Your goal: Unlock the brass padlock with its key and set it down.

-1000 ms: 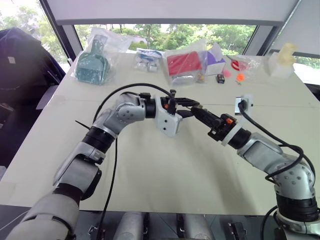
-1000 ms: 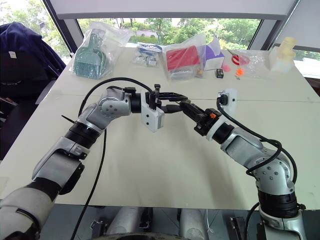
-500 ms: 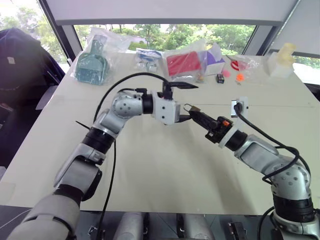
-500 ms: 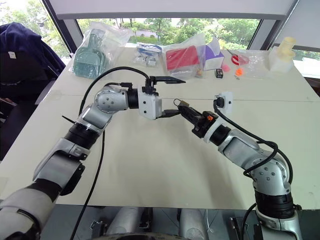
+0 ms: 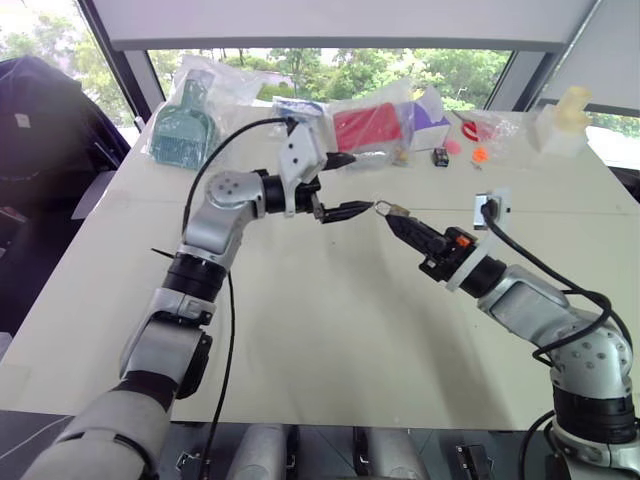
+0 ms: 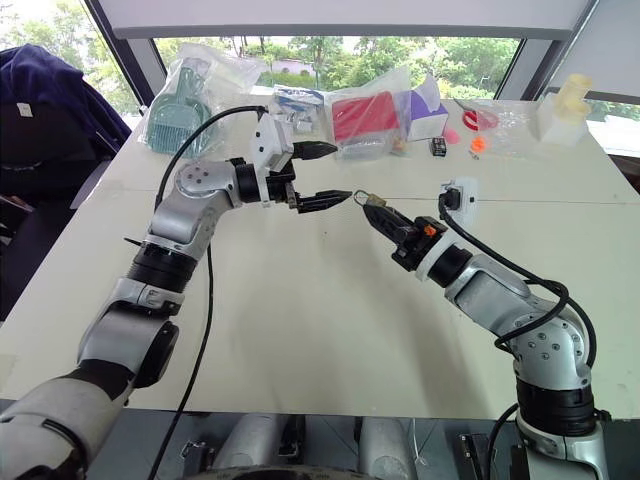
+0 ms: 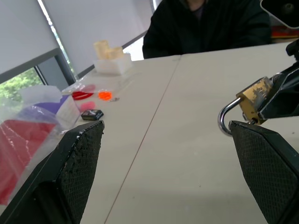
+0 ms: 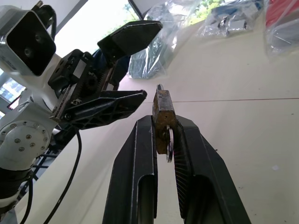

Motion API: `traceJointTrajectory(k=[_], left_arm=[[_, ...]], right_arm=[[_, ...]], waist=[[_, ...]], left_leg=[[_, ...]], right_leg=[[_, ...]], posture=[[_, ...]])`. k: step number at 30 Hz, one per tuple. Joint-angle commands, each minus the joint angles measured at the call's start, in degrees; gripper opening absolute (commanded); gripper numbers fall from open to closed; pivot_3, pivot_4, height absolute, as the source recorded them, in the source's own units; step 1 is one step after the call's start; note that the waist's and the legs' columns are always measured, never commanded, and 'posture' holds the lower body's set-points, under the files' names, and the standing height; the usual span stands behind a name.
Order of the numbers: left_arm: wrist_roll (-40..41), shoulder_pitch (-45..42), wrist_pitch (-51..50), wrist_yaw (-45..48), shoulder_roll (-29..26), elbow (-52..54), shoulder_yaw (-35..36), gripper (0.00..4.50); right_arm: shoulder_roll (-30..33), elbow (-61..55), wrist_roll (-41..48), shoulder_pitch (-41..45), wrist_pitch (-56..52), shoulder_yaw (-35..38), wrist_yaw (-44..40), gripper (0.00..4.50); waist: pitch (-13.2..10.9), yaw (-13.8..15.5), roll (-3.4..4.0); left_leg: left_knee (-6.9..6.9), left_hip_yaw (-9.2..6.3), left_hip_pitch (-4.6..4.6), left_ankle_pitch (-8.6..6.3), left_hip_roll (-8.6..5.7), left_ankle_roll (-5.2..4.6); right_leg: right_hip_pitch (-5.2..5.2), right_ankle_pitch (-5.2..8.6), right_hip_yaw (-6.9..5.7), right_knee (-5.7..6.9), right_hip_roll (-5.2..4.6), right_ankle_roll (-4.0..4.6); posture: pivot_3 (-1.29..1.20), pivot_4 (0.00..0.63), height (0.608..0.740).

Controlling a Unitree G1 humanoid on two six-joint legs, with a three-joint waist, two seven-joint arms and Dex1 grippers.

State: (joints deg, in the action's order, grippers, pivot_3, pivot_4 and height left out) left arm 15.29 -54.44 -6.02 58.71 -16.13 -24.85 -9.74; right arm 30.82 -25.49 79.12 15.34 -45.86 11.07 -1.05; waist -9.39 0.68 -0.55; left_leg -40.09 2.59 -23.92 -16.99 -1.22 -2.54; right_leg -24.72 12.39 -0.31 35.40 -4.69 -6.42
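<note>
My right gripper (image 5: 390,214) is shut on the brass padlock (image 8: 163,115), held up over the middle of the table (image 5: 330,330). The silver shackle (image 7: 225,120) sticks out past the fingertips toward my left gripper (image 5: 350,186). A small silver piece (image 8: 169,148), seemingly the key, shows at the padlock's near end between the right fingers. My left gripper is open, its two fingers spread wide, just left of the padlock and apart from it, with nothing between them.
Bagged items line the far edge: a teal brush (image 5: 185,128), small white parts (image 5: 296,115), a red pack (image 5: 368,128), a purple box (image 5: 432,112) and orange bits (image 5: 480,153). A white container (image 5: 560,122) stands far right. A person in dark clothes (image 7: 205,23) sits across the table.
My left gripper was shut at the padlock's tip; it has opened wide, rolled over and drawn back to the left. The right gripper still holds the padlock in about the same place.
</note>
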Motion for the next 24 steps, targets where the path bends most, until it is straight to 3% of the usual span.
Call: traceJointTrajectory(k=[1,14,19,24], left_arm=[[0.5,-1.2,0.4,1.3,0.2,1.6,1.0,4.43],[-4.6,-3.3,7.8,1.2,2.3,-5.7,0.1,4.43],[-3.4,-5.9,6.7,0.9,4.4,-6.8,1.2,4.43],[-5.0,-4.3,6.2,1.4,3.1,-5.3,0.2,4.43]], right_arm=[[0.4,-2.4,1.7,1.3,0.3,1.5,-0.5,0.05],[1.0,-5.8,6.3,-0.3,-0.6,0.1,-1.5,0.05],[0.4,-6.6,6.3,-1.7,-0.7,-1.5,-0.7,0.05],[0.2,-6.7,6.0,-2.3,0.0,-1.2,0.0,0.05]], waist=[[0.0,0.0,0.0],[0.0,0.1,0.0],[0.0,0.0,-0.01],[0.0,-0.2,0.0]], left_leg=[[0.0,0.0,0.0,0.0,0.0,0.0],[0.01,-0.02,0.0,0.0,0.0,0.0],[0.0,-0.02,-0.04,0.0,-0.02,0.0],[0.03,-0.02,-0.02,-0.01,0.0,-0.01]], right_leg=[[0.0,0.0,0.01,0.0,0.0,0.0],[0.0,0.0,0.01,0.0,-0.15,0.01],[0.0,0.0,0.01,-0.07,-0.22,0.01],[-0.03,0.0,0.03,-0.04,-0.21,0.01]], posture=[[0.0,0.15,0.74],[0.0,0.15,0.74],[0.0,0.15,0.74],[0.0,0.15,0.74]])
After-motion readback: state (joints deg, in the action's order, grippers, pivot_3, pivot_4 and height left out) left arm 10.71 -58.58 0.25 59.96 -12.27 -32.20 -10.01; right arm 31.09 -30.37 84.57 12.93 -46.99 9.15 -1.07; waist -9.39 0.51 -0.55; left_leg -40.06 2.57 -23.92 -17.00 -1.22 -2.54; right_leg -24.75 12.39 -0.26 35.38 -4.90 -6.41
